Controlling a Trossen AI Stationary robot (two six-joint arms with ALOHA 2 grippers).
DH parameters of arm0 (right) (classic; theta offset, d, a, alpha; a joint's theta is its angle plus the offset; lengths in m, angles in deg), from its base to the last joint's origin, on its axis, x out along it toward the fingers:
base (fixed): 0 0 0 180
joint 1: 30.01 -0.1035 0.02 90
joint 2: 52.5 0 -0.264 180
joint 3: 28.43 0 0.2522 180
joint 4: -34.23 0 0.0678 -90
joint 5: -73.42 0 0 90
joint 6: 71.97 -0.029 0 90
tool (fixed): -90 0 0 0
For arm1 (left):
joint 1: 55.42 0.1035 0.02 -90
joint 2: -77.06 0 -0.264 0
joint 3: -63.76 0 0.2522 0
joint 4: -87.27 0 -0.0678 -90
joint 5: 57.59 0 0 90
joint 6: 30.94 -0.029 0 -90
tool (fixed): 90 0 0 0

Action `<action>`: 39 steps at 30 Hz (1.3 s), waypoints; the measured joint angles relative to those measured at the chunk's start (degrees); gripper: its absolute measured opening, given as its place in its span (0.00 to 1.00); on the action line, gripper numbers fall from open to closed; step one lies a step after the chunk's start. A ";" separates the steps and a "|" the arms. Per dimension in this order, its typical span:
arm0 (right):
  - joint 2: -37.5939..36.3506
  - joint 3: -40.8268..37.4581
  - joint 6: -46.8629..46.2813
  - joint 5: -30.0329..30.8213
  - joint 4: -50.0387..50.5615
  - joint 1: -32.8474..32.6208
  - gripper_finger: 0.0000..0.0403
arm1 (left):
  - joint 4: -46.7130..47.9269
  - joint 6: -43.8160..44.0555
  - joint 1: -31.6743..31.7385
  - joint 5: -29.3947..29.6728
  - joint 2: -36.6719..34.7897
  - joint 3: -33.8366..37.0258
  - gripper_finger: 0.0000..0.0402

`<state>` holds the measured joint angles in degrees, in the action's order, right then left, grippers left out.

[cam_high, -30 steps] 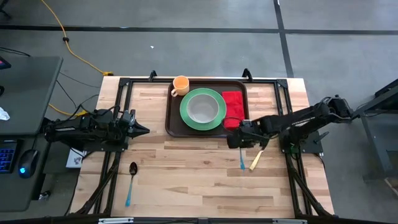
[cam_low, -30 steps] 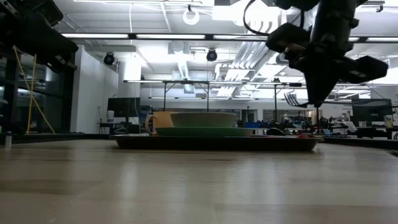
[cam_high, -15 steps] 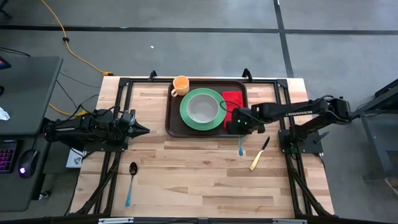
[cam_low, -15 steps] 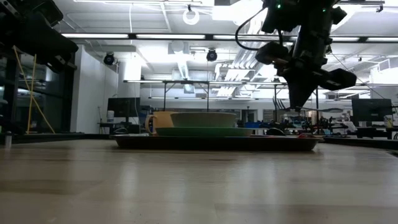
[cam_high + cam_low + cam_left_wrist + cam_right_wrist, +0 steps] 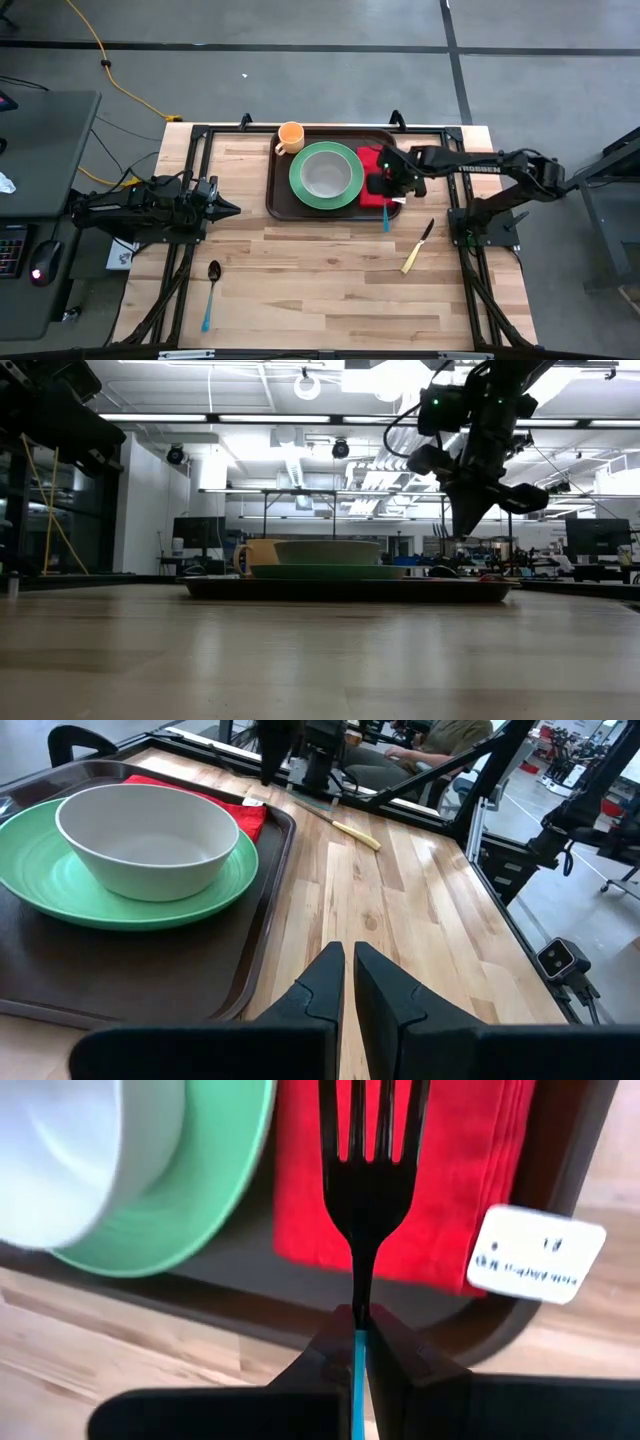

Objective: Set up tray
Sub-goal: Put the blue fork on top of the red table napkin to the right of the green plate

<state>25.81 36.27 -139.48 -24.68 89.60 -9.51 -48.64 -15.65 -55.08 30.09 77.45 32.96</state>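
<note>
1. High view: the right gripper (image 5: 386,187) is hanging over the red napkin (image 5: 372,160) at the right end of the tray (image 5: 280,205), with the blue-handled fork (image 5: 386,216) sticking out in front of it over the tray's rim and the table (image 5: 330,280). The green plate (image 5: 300,180) and white bowl (image 5: 326,174) are sitting just to its left, the orange cup (image 5: 290,135) beyond them in the tray's far left corner. A knife (image 5: 416,250) is lying on the wood near the right gripper; a spoon (image 5: 210,290) is lying near the left gripper (image 5: 232,210), which is waiting left of the tray.
2. Low view: the right gripper (image 5: 466,530) is hovering above the tray (image 5: 350,589), clear of it.
3. Left wrist view: the left gripper (image 5: 350,965) is showing its fingers nearly together, holding nothing, with the tray (image 5: 150,1010) just ahead.
4. Right wrist view: the right gripper (image 5: 358,1342) is pinching the fork (image 5: 368,1170) tight by its handle, tines out over the napkin (image 5: 440,1190).
</note>
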 joint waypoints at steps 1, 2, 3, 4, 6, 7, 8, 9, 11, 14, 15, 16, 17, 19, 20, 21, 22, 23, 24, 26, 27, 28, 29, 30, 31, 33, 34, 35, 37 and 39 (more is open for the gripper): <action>0.00 0.00 0.51 0.00 -0.30 0.67 0.00 | 0.00 0.00 -0.01 0.00 0.01 0.00 0.14; 0.00 0.00 0.99 -0.06 -0.76 1.42 0.00 | 0.00 0.00 0.01 0.00 -0.01 0.00 0.14; 0.00 0.00 1.72 -0.24 -1.35 2.13 0.00 | 0.00 0.00 0.01 0.00 -0.01 0.00 0.14; 0.00 0.00 2.36 -0.45 -1.89 2.86 0.00 | 0.00 0.00 -0.01 0.00 0.00 0.00 0.14; 0.00 0.00 3.76 -1.17 -3.20 4.37 0.00 | -0.01 0.05 -0.01 0.00 0.00 0.00 0.14; 0.02 0.00 4.59 -1.55 -3.97 5.14 0.00 | -0.02 0.21 0.00 0.00 0.01 0.00 0.14; 0.02 0.00 5.35 -1.86 -4.73 5.86 0.00 | -0.04 0.22 0.01 0.00 0.01 0.00 0.14; 0.02 0.00 6.33 -2.03 -5.34 6.57 0.00 | -0.13 0.22 0.00 0.00 0.01 0.00 0.14; 0.02 0.01 8.21 -2.19 -6.36 8.23 0.00 | -0.26 0.41 -0.01 0.00 0.01 0.00 0.14; 0.04 0.00 10.51 -3.13 -7.23 10.83 0.00 | -0.26 1.61 0.01 0.02 0.01 0.00 0.14; 0.04 0.00 11.11 -3.68 -7.42 11.66 0.00 | -0.26 1.71 0.01 0.02 0.01 0.00 0.14; 0.04 0.00 11.77 -4.28 -7.70 12.49 0.00 | -0.26 1.72 0.01 0.03 -0.01 0.00 0.14; 0.04 0.00 12.39 -4.70 -8.14 13.21 0.00 | -0.25 1.73 0.01 0.04 0.00 0.00 0.14; 0.04 0.00 13.35 -5.26 -8.95 14.47 0.00 | -0.26 1.74 0.01 0.33 0.00 0.00 0.14; 0.04 0.00 13.78 -5.57 -9.33 15.04 0.00 | -0.26 1.75 0.00 0.50 0.00 0.00 0.14; 0.04 0.00 13.99 -5.84 -9.83 15.49 0.00 | -0.26 1.75 -0.01 0.61 -0.01 0.00 0.14; 0.04 0.00 14.03 -6.09 -10.27 15.98 0.00 | -0.24 1.75 0.01 0.61 0.01 0.00 0.14; 0.04 0.00 14.21 -6.39 -10.58 16.37 0.00 | -0.26 1.75 0.01 0.61 0.01 0.00 0.14; 0.04 0.00 14.64 -6.49 -10.90 16.68 0.00 | -0.24 1.75 0.01 0.61 0.01 0.00 0.14; 0.04 0.02 15.06 -6.52 -11.70 17.11 0.00 | -0.24 1.75 0.01 0.61 0.00 0.00 0.14; 0.04 0.02 15.08 -6.76 -11.82 17.32 0.00 | -0.24 1.75 -0.01 0.61 0.00 -0.01 0.14; 0.04 0.02 15.08 -7.04 -11.91 17.47 0.00 | -0.24 1.75 0.01 0.61 0.00 0.00 0.14; 0.04 0.02 15.08 -7.20 -12.13 17.50 0.00 | -0.23 1.75 0.00 0.61 0.01 0.00 0.14; 0.04 0.01 15.08 -7.30 -12.39 17.49 0.00 | -0.22 1.75 0.00 0.61 0.00 0.00 0.14; 0.04 0.02 15.08 -7.32 -12.63 17.47 0.00 | -0.23 1.75 0.00 0.60 0.00 0.00 0.14; 0.05 0.02 15.08 -7.34 -12.99 17.47 0.00 | -0.22 1.75 0.00 0.59 0.00 0.00 0.14; 0.04 0.00 15.08 -7.34 -13.04 17.47 0.00 | -0.22 1.75 0.01 0.61 0.01 0.00 0.14; 0.07 0.02 15.06 -7.33 -13.08 17.47 0.00 | -0.22 1.75 0.01 0.59 -0.01 0.00 0.14; 0.07 0.02 15.08 -7.26 -13.20 17.47 0.00 | -0.22 1.73 0.01 0.59 0.01 0.00 0.14; 0.07 0.02 15.06 -7.21 -13.18 17.47 0.00 | -0.22 1.73 0.01 0.59 0.01 0.00 0.14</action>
<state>25.87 36.29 -124.41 -31.88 76.41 7.96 -48.86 -13.93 -55.07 30.68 77.46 32.96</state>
